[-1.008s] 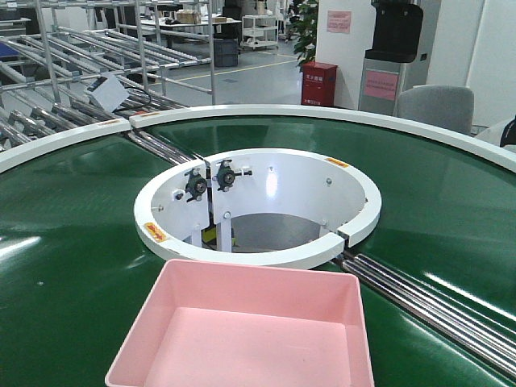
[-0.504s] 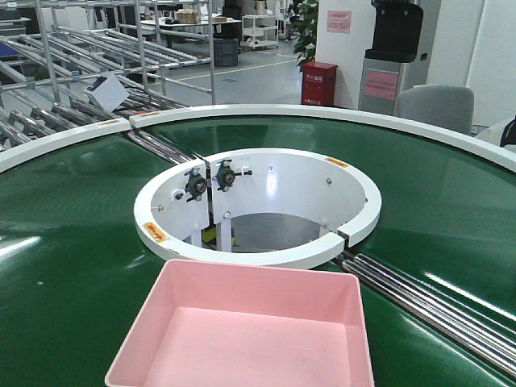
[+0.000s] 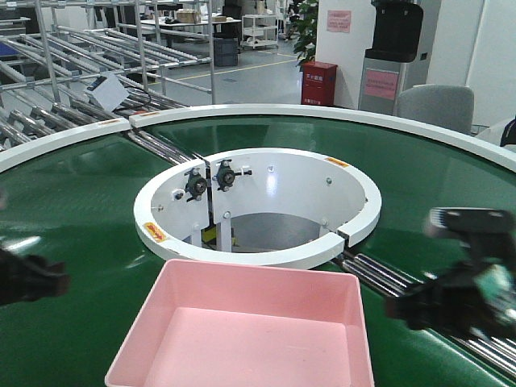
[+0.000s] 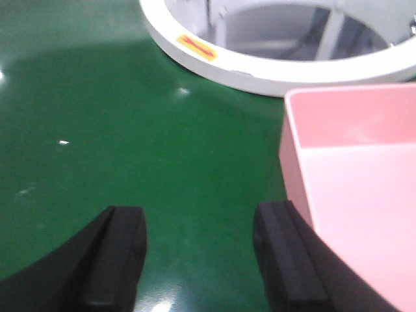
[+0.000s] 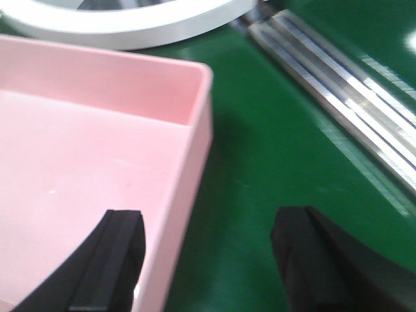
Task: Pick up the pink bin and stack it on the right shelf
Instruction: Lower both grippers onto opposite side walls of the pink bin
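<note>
- Though cropped — long axis unclear — pink bin sits mouth-up, far wall toward white ring.
- Left gripper gapes beside it.
- Right gripper gapes off to its right.

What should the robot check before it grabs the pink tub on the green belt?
1. Shallow pale-pink plastic bin is empty: ok.
2. Left claw open: ok.
3. Right claw open: ok.
4. Right claw's fingers sit either side of the bin's right wall: not ok, the wall is not between them.
5. Left claw's fingers sit either side of the bin's left wall: not ok, the wall is not between them.
6. Right shelf has room: cannot tell, not in view.
</note>
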Robot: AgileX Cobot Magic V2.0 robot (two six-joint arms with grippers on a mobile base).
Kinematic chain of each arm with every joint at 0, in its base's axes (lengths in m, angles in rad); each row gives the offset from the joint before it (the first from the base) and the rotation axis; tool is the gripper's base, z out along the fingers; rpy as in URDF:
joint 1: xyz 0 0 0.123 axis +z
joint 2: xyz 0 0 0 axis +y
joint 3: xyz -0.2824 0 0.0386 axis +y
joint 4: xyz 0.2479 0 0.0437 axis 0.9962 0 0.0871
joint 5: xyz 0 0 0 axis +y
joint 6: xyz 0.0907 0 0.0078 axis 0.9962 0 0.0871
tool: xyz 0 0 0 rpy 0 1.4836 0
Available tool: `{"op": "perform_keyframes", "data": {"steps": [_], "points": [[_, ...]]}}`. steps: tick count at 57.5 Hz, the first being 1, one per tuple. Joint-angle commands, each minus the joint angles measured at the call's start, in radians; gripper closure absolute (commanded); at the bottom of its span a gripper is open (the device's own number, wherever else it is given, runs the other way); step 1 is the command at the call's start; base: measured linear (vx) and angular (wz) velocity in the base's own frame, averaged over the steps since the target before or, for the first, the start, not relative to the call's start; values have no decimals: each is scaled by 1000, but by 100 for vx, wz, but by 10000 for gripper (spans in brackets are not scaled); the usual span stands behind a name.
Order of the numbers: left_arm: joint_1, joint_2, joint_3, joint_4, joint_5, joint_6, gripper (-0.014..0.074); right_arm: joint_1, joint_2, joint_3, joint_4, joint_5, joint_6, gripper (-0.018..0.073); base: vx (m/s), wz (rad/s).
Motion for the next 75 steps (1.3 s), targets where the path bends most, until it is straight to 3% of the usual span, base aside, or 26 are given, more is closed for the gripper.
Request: {"op": "perform_keyframes", "data": {"steps": [1,6,12,23,31,56,66,75], "points": [[-25,96,-142,-70,38,75,102,35,99,-129,-7,14,80,87,0,0],[-34,203,-249,-142,107,149,102,37,213,-233,-16,103,171,87,0,0],[-35,309,-360,-211,185,204,102,42,321,-318,-27,152,191,87,0,0],[-39,461,-491,-259,272,207,102,43,438,-394,-31,159,207,95,0,0],[-40,529,-505,-327,278,211,102,43,470,-399,-29,168,210,115,0,0],[-78,616,-505,-378,299,250,118,43,492,-399,3,175,209,176,0,0],[-78,632,-505,-378,315,250,259,43,492,-400,18,182,209,309,0,0],[-78,627,-505,-418,355,250,530,43,490,-400,48,204,210,547,0,0]]}}
